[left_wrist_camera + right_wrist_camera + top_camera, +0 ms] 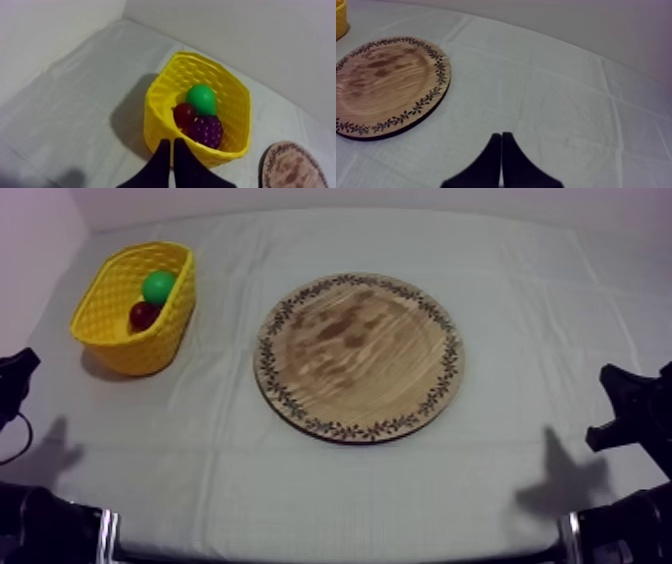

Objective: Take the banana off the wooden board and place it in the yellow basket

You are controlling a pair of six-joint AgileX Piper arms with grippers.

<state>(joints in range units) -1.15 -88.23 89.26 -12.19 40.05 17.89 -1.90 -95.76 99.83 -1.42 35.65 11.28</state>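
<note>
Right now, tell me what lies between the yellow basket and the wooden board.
Nothing: in the top view the stretch between the yellow basket and the wooden board is bare grey-white cloth.

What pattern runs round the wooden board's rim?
The wooden board carries a ring of dark leafy sprigs along its edge, clearest in the top view.

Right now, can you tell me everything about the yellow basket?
The yellow basket looks like plastic, with lattice walls and a rounded rim. It stands upright on the cloth at my left side, apart from the wooden board. Inside lie a green fruit, a small red fruit and a bunch of grapes, touching.
</note>
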